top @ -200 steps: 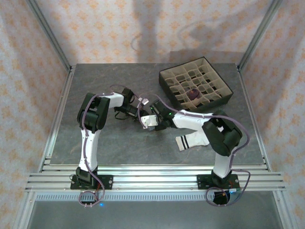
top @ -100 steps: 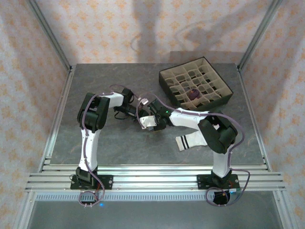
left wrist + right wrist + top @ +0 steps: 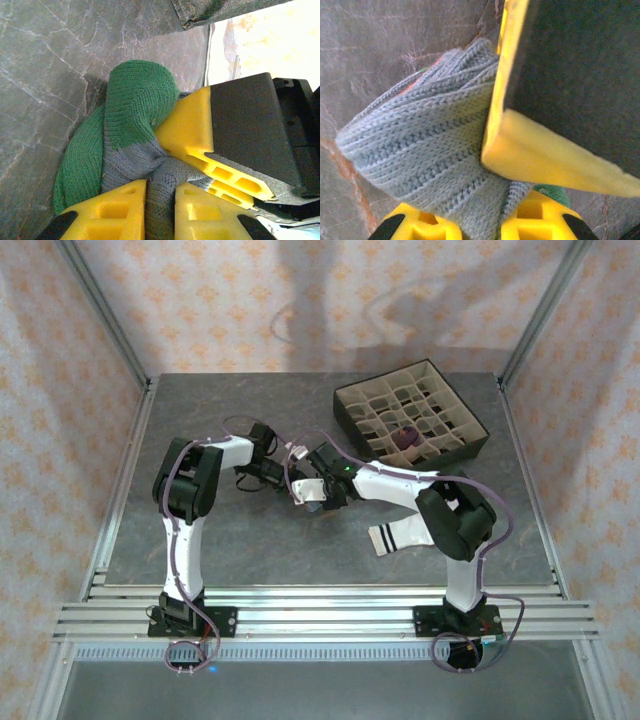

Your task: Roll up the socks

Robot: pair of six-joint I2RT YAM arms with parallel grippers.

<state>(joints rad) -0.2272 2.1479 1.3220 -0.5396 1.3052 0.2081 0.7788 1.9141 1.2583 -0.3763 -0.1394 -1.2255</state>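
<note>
Near the top view's centre, the grey-blue sock sat bunched over the table.
Left gripper and right gripper each pinched it tightly between 2 yellow fingers.

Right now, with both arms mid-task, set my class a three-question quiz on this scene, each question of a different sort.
1. True or false: the white fabric sock with black cuff stripes lies inside the dark box of beige grid compartments.
2. What do the left gripper and the right gripper both pinch? A) the grey-blue knitted sock with green toe B) the white sock C) the box
3. What sits in one compartment of the box?

Key: 1 false, it lies on the grey table near the right arm. 2 A. 3 the dark purple sock.
</note>
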